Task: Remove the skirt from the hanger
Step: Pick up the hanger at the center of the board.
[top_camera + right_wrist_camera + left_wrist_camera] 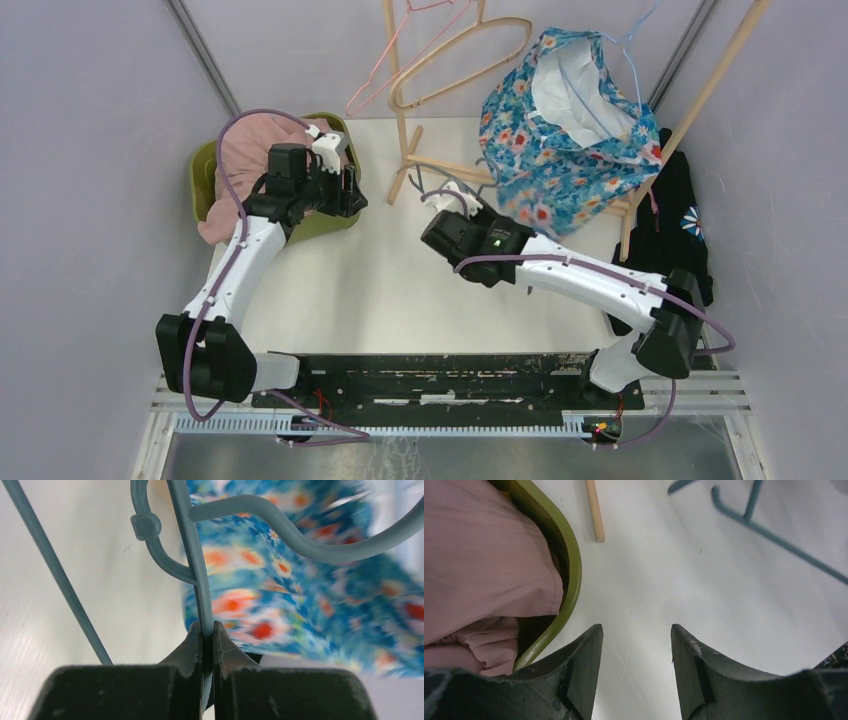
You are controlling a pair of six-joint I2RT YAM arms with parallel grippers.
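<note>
One blue hanger [196, 575] clenched in right gripper [208, 630]; left gripper [636, 632] released nr basket [574, 575].

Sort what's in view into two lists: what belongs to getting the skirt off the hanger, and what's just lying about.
Job in hand:
- floral skirt
- blue hanger
- right gripper, shut on the hanger
- left gripper, open, holding nothing

Lying about:
- green basket
- pink cloth in it
- wooden rack
- empty wooden hanger
- black garment
</note>
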